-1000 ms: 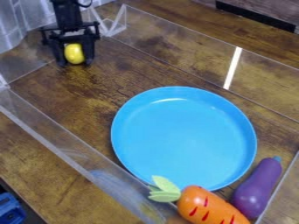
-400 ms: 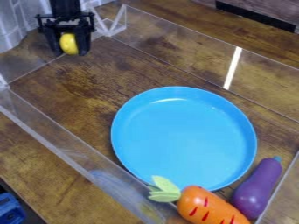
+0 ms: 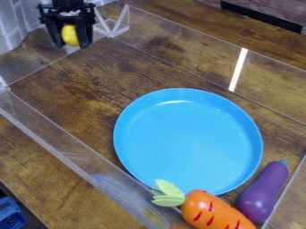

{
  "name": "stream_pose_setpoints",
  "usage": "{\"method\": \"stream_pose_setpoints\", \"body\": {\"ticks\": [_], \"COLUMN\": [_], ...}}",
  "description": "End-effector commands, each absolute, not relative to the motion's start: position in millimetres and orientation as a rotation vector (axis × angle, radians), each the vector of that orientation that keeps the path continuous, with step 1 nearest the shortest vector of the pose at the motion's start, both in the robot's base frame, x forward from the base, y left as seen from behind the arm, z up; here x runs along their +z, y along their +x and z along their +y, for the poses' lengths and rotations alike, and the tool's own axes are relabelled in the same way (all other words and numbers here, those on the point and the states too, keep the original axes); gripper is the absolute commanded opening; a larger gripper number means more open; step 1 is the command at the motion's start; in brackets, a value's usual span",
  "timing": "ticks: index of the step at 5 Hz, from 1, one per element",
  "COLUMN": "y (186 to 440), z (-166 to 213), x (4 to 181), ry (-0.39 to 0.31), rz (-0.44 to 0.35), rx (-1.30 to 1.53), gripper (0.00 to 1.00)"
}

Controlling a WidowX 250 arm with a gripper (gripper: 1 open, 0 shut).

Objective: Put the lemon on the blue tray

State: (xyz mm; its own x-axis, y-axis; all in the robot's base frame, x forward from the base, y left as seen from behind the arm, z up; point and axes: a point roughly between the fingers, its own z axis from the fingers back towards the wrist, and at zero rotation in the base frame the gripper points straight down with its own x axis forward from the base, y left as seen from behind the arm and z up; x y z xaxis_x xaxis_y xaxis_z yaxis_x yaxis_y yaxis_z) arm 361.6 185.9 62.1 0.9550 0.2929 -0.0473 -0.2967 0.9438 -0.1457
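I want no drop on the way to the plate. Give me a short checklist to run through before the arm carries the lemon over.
1. Gripper shut on the lemon: ok.
2. Lemon lifted clear of the table: ok.
3. Blue tray bare, room to set down: ok.
4. Carrot and eggplant off the tray, at its near edge: ok.
5. Grip firmness: cannot tell.

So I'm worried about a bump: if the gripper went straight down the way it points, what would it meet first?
Probably just the bare wooden table. The gripper, shut on the lemon, hangs far from the blue tray, though depth is uncertain.
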Motion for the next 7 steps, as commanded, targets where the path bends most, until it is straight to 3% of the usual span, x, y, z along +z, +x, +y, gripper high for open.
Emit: {"method": "stream_pose_setpoints", "body": {"ticks": [1,2,4,7], "y": [375.4,382.2,370.8,354.9], "z": [200.5,190.2,166.9,31.8], "x": [105.2,110.1,151.8,150.9], "ry": [-0.093,-0.101,-0.115,-0.152], "rz": [-0.107,-0.109,-0.116,-0.027], "rx": [0.213,0.176,0.234,0.031], "gripper": [0.00,0.00,0.00,0.00]}}
